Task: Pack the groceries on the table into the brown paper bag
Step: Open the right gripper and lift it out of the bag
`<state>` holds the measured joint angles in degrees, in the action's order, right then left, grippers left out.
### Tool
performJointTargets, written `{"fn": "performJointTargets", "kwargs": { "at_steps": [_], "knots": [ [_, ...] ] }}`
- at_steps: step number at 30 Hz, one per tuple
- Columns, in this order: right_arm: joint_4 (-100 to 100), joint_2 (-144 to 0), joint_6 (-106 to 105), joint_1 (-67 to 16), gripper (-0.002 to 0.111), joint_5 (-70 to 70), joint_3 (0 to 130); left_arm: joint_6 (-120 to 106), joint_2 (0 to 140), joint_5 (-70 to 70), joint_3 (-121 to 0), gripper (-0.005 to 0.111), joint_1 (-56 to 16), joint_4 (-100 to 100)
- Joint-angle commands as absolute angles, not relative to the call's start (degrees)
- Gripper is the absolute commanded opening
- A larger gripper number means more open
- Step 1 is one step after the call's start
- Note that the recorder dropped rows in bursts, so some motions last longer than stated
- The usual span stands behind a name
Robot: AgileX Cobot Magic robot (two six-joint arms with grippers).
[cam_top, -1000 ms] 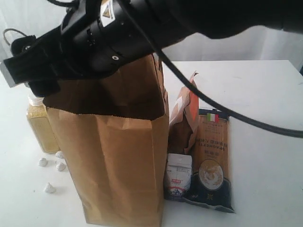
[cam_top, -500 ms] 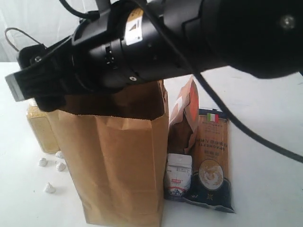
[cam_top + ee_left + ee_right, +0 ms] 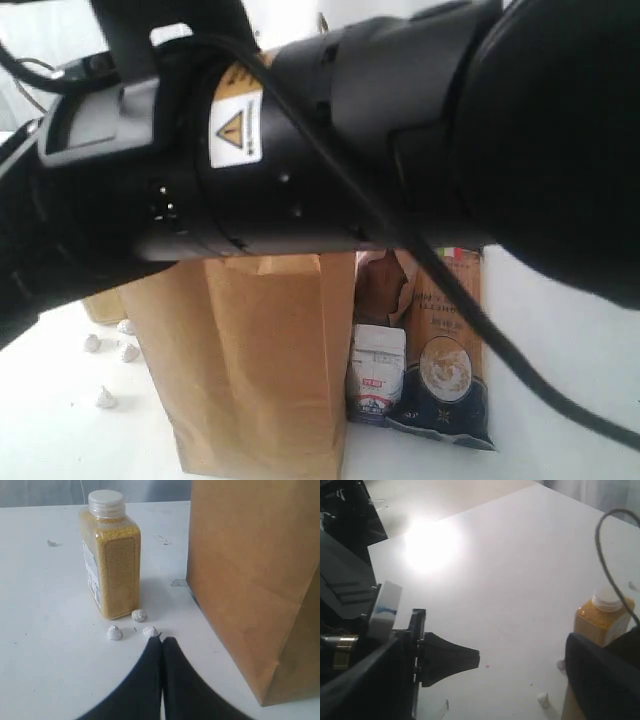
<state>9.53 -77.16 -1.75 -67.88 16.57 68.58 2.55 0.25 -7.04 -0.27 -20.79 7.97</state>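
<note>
Now, bag (image 3: 250, 370) upright on table (image 3: 40, 605), bottle (image 3: 112, 565) on one side, carton (image 3: 377, 375), pouch (image 3: 380, 285), packet (image 3: 445, 370) on other, left gripper (image 3: 161, 642) fingers pressed together near bottle, right gripper (image 3: 522, 655) fingers wide apart, empty

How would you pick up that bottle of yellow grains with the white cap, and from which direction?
Likely mid-body on the yellow-grain bottle, closing on two opposite flat faces: it stands upright and is squarish, so the grip sits flat. Approach from the open side facing the left gripper, since the brown paper bag stands close beside it.
</note>
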Motion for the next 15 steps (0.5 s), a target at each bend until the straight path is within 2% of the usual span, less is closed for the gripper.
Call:
{"fn": "performJointTargets", "kwargs": {
  "at_steps": [1,6,15],
  "knots": [
    [8.6,-74.4,-2.8,-70.2,0.075,16.7,68.4,2.5,0.0,-7.3,0.0,0.000,-20.7,8.4],
    [6.0,-70.4,-2.8,-72.5,0.074,20.2,67.3,2.5,0.0,-7.3,0.0,0.000,-20.7,8.4],
    [5.7,-58.9,-2.8,-75.0,0.074,23.6,56.7,2.5,0.0,-7.3,0.0,0.000,-20.7,8.4]
  ]
}}
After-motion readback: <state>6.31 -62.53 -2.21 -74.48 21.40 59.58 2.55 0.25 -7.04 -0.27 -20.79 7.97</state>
